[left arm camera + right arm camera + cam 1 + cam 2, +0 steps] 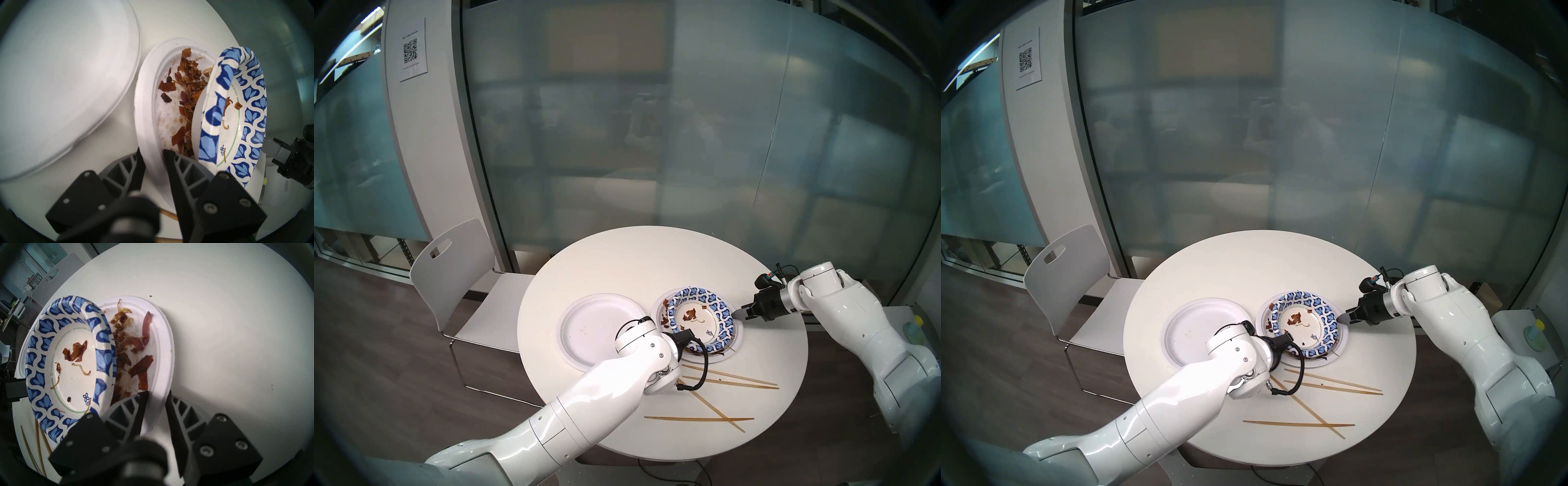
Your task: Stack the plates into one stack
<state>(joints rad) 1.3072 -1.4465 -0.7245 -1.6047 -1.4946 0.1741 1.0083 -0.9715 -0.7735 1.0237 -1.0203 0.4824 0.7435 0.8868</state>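
Both grippers straddling the soiled white plate, rim between fingers.
Left gripper, right gripper: gaps remaining, grip uncertain; patterned plate hiding its centre.

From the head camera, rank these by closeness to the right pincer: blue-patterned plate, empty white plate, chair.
From the right pincer:
1. Blue-patterned plate, just beside it, tilted on a soiled white plate.
2. Empty white plate, across the table under the left arm.
3. Chair, beyond the table's left edge.

Frosted glass wall – white chair (empty).
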